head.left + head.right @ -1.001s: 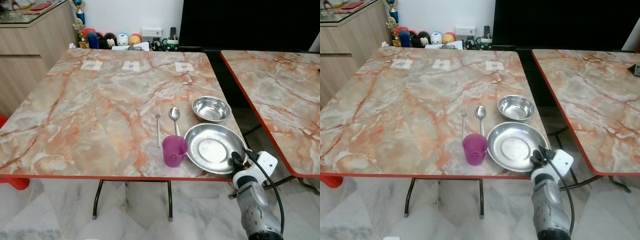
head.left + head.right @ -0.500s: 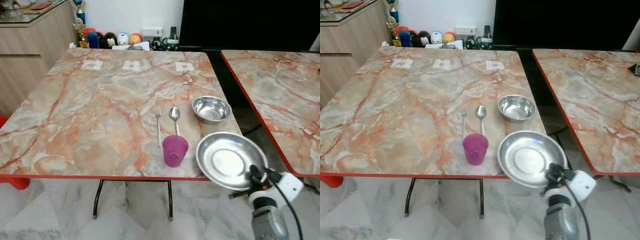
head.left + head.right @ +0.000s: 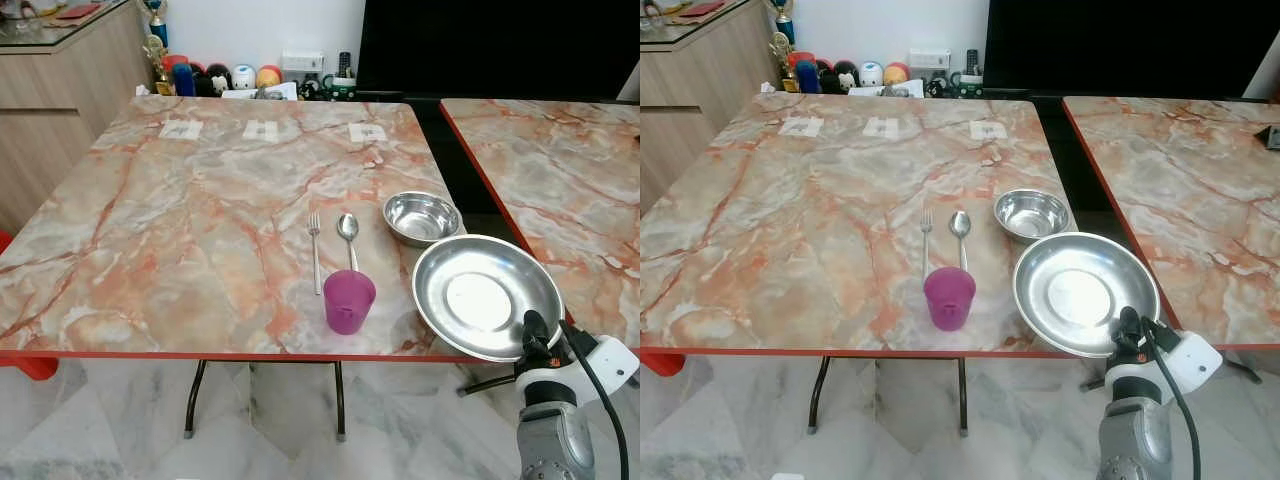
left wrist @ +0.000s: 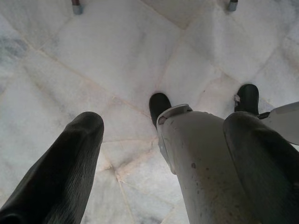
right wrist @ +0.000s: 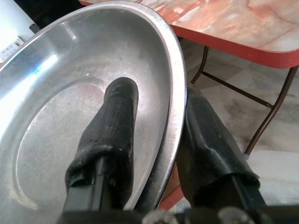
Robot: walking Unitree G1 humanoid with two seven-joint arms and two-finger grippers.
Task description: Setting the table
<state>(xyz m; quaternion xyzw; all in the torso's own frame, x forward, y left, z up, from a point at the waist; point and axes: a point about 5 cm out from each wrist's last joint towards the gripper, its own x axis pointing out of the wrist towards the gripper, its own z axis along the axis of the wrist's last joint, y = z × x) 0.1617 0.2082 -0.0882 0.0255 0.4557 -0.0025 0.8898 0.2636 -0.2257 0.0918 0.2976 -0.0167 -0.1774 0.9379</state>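
Right wrist view: the round shiny steel plate (image 5: 70,93) is pinched at its rim by the right gripper (image 5: 156,135) (fingers closed on it), held beside the marble-patterned table (image 3: 200,200).

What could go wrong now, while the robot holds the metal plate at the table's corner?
1. The right gripper pinches the steel plate only at its rim, one finger inside and one outside. The smooth plate may tilt or slip out.
2. The plate hangs partly past the table edge, so a slip would likely drop it to the floor.
3. The small steel bowl sits close beside the plate; a careless swing might knock it.
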